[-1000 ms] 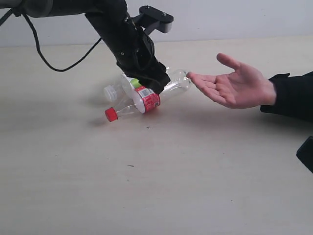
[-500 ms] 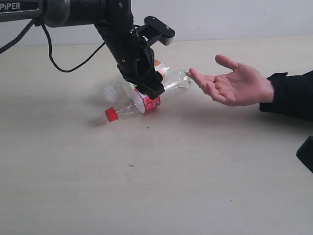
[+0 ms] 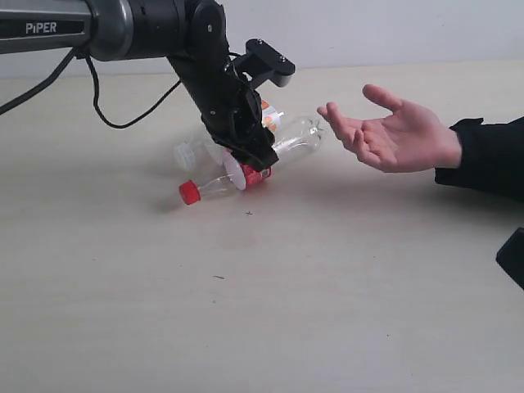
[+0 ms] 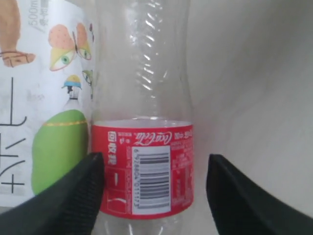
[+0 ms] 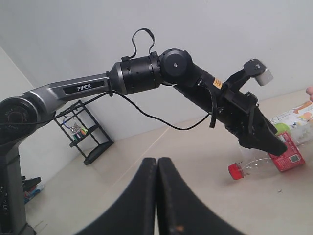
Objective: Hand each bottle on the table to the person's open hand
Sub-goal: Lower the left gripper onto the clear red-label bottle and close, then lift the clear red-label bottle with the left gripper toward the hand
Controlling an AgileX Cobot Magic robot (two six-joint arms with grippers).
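A clear red-label bottle (image 3: 214,185) with a red cap lies on the table (image 3: 262,311), its base toward the person's open hand (image 3: 393,135). My left gripper (image 3: 254,160) is down over its label, open. In the left wrist view the gripper (image 4: 154,161) straddles this bottle (image 4: 142,73): one finger touches the label's side, the other stands apart. A bottle with a white-and-green printed label (image 4: 44,98) lies right against it. A white-capped bottle (image 3: 187,154) shows behind the arm. The hand is held palm up, a short way off the bottle's base. My right gripper (image 5: 157,164) is shut and empty.
A black cable (image 3: 123,115) trails from the left arm across the table's far side. A dark part, probably the right arm (image 3: 512,258), sits at the right edge. A black shelf rack (image 5: 83,134) stands on the floor beyond the table.
The left arm has leaned lower over the red-label bottle, whose cap end shifted slightly. The person's hand rose a little and its fingers curled up. The right gripper stayed put.
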